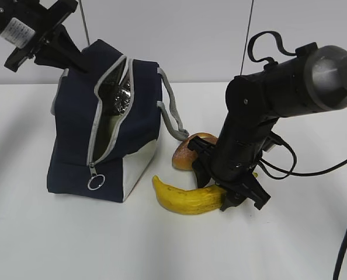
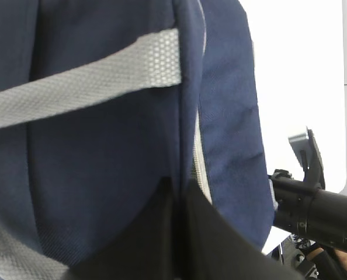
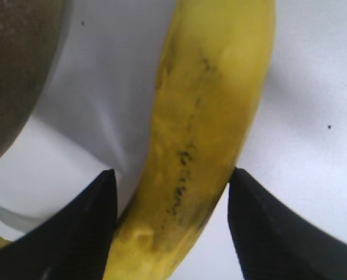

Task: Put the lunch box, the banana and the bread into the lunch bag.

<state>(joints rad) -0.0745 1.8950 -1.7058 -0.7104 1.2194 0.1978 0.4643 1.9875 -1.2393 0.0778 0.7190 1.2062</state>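
Speckled yellow curved banana [image 3: 205,134] sits between the right claw's [image 1: 235,189] two black fingers [image 3: 83,233], lying on the white tabletop [image 1: 162,245]. The right one touches the peel, a sliver of gap shows on the left, so not clamped yet. Step in hand: banana pickup. Next move, I'd judge: close, lift, carry left to the boxy navy-blue fabric lunch bag [image 1: 80,134] (zipper open, silver lining showing). Left claw [image 1: 59,49] is closed, pinching the bag's top fabric. Golden-brown oval bread roll [image 1: 188,153] lies just behind the banana, near the grey handle [image 1: 172,114]; could get nudged. Lunch box not visible.
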